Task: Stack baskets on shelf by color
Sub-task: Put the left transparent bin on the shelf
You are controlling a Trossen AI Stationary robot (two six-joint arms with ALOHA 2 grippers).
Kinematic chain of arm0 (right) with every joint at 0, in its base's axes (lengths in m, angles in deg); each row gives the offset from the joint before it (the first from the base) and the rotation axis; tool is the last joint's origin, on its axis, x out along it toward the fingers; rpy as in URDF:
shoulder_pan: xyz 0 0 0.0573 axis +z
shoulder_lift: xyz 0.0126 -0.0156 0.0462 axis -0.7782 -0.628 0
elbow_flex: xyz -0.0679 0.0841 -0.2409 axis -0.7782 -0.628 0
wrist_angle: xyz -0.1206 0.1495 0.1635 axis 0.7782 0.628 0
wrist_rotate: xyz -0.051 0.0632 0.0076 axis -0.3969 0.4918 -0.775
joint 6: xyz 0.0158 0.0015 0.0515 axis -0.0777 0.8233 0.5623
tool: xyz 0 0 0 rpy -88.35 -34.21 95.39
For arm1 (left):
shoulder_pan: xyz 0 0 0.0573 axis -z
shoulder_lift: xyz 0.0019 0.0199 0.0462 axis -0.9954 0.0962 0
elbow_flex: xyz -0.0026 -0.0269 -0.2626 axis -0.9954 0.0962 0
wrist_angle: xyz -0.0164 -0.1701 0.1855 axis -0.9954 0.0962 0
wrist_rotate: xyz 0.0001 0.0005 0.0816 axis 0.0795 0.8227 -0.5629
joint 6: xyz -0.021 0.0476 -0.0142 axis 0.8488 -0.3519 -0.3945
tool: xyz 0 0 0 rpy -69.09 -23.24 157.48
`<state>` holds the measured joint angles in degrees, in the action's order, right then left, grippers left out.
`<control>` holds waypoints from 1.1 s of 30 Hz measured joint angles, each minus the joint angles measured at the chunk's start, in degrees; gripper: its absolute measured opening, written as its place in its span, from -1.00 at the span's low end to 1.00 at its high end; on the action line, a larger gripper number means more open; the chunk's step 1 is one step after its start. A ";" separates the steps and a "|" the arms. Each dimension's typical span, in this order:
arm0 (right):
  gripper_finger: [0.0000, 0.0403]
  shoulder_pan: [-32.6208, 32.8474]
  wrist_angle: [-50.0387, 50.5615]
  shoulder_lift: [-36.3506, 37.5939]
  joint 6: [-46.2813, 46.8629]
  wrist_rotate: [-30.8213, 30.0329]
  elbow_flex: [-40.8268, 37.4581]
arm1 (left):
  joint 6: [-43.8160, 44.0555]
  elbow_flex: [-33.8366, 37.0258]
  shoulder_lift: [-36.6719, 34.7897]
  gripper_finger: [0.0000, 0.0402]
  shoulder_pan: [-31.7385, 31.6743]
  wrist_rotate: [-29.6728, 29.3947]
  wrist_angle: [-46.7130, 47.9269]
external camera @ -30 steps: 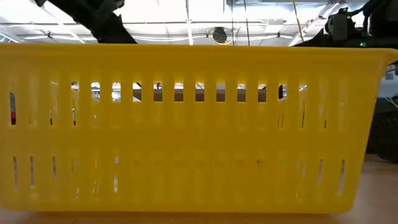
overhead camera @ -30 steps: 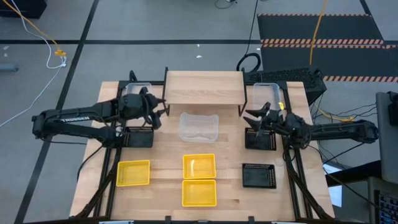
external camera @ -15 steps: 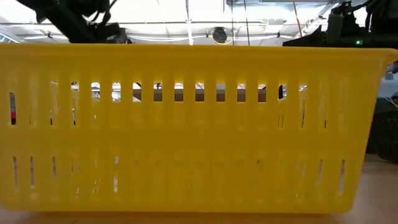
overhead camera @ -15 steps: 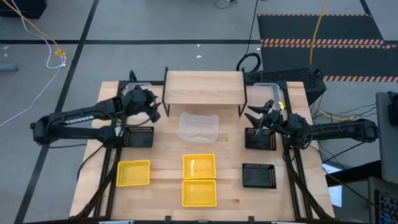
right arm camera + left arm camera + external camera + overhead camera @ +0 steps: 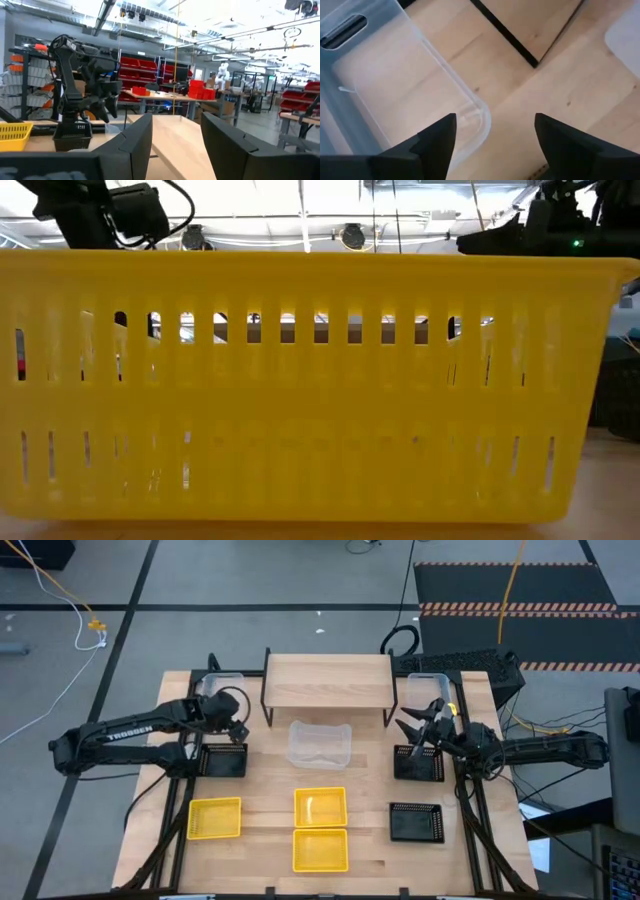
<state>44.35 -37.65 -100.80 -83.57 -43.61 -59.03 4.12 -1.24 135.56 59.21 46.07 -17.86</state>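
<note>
On the shelf (image 5: 327,678) nothing is stacked yet; every basket sits on the table. Both the left gripper (image 5: 238,718) and right gripper (image 5: 423,724) hover spread and empty.

Grey floor (image 5: 250,580), red bins (image 5: 137,65) on shelving, bright ceiling lights (image 5: 150,12).

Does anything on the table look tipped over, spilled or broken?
Nothing stands out. The baskets all sit upright on the table: yellow ones in front, a clear one before the empty shelf, black ones to the sides.
</note>
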 joint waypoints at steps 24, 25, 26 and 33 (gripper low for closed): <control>-0.20 -0.02 -1.12 -0.04 -3.51 0.04 0.00 | -12.32 -0.11 10.45 0.18 -6.36 2.08 -2.08; -0.20 -0.02 -1.12 -0.04 -3.49 0.04 0.00 | -12.32 -0.11 10.37 0.18 -6.59 2.08 -2.10; -0.20 -0.02 -1.13 -0.04 -3.46 0.04 0.00 | -12.32 -0.11 10.11 0.18 -6.87 2.11 -2.09; -0.20 -0.02 -3.44 -0.04 -3.41 0.04 0.00 | -12.30 -1.99 7.85 0.18 -7.25 2.09 -1.53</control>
<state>44.33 -41.09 -100.84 -86.98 -43.57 -59.03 -8.18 -3.22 143.41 51.97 48.16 -19.39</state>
